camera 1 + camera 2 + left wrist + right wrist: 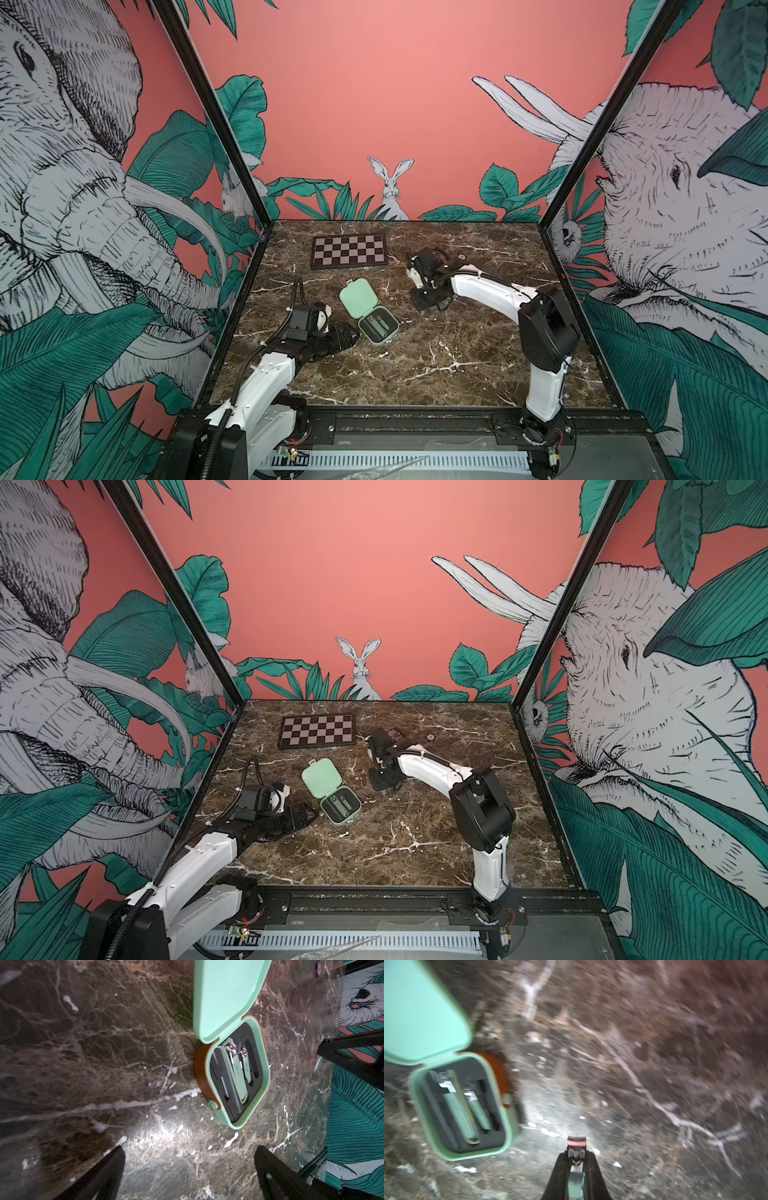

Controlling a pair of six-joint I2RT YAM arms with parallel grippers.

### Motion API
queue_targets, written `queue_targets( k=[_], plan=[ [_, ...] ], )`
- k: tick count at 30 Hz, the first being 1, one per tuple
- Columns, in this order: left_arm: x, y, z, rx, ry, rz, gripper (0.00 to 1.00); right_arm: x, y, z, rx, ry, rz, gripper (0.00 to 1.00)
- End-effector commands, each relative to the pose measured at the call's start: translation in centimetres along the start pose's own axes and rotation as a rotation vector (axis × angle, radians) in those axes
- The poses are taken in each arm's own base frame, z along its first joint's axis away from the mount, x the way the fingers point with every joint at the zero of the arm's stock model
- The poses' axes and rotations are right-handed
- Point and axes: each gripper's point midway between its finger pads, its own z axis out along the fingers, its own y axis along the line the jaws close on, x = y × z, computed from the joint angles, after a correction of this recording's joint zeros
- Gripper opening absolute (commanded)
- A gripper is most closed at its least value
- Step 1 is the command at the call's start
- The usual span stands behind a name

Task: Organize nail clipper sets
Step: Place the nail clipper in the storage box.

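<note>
Nearest me, the left gripper (189, 1147) gapes wide over the marble table (457, 353), just short of the open mint case (358, 297), whose dark tray holds two clippers (239, 1076). Off to the case's right, the right gripper (576, 1153) pinches a third clipper (576, 1185) close to the tabletop.
</note>
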Motion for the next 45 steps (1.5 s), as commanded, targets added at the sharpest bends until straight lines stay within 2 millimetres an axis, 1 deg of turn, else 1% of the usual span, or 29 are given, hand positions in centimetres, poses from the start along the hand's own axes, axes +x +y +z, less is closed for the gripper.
queue_targets(
  k=[1,3,10,18,27,31,37,45],
  plan=[
    [-1.4,-0.8,-0.3,0.007,-0.036,0.032,0.99,1.0,2.2,1.3,-0.011,0.093,-0.118,0.07],
    [-1.5,-0.8,-0.3,0.004,-0.04,0.034,0.99,0.5,3.6,1.9,-0.024,0.104,-0.17,0.07],
    [-1.2,-0.2,-0.2,-0.01,-0.037,0.019,0.99,-0.5,6.5,3.2,-0.066,0.123,-0.281,0.08],
    [-0.9,0.0,-0.2,-0.012,-0.036,0.013,0.99,-0.9,7.9,4.4,-0.067,0.137,-0.303,0.08],
    [-0.8,0.1,-0.1,-0.009,-0.034,0.005,0.99,-1.0,8.4,5.6,-0.04,0.147,-0.271,0.1],
    [-0.7,0.1,-0.1,-0.008,-0.033,0.004,0.99,-1.0,8.2,6.1,-0.024,0.152,-0.262,0.1],
    [-0.7,0.1,-0.1,-0.007,-0.034,0.003,0.99,-1.0,7.9,6.0,-0.008,0.147,-0.259,0.1],
    [-0.8,0.0,-0.1,-0.005,-0.035,0.004,0.99,-0.3,7.6,6.9,-0.003,0.16,-0.244,0.1]
  ],
)
